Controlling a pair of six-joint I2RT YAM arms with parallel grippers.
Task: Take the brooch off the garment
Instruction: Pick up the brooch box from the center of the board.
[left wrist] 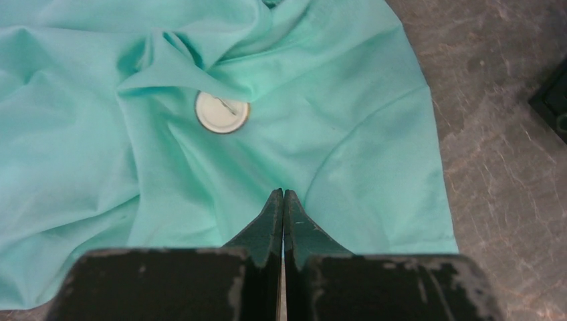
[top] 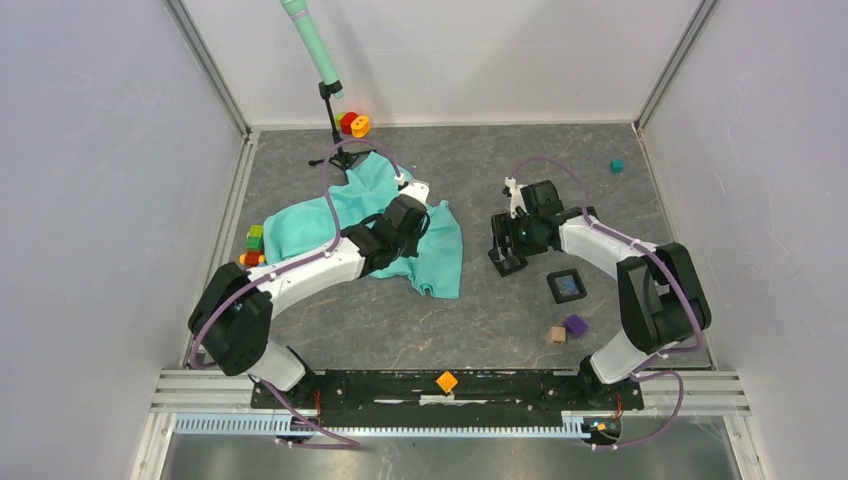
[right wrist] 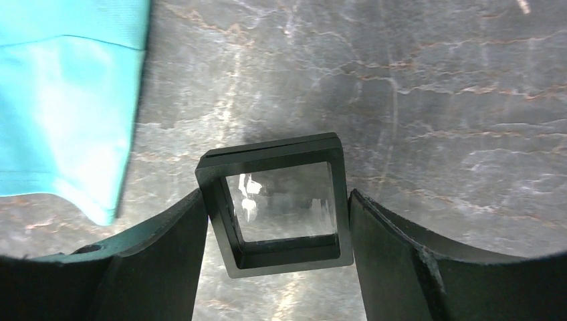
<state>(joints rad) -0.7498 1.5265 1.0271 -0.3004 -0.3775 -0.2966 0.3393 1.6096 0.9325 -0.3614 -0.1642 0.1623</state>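
The left hand (left wrist: 283, 192) is pressed fully shut with nothing between its fingers, its tips low over the garment (left wrist: 348, 134). The brooch (left wrist: 222, 112), a round white disc with a gold rim, is pinned to the cloth ahead of this hand and slightly to its left. Only a shallow crease lies between them, and a ridge of folds rises on the far side of the disc. To the hand's right the garment's hem ends, with bare tabletop (left wrist: 495, 134) beyond it.

The right hand (right wrist: 277, 194) is spread wide, one finger on each side of a black frame (right wrist: 267, 148) with a clear pane. The fingers are right against its edges, but I cannot tell whether they clamp it. A corner of the garment lies to this hand's left, and open tabletop stretches ahead and to its right.

Behind the right hand, toward its arm's base, lie a black square case (top: 567, 286), a purple block (top: 575, 324) and a tan block (top: 556, 334). Beyond the garment's far edge a black stand (top: 340, 130) holds a green pole (top: 312, 45). Coloured blocks (top: 253, 245) sit by the left wall.
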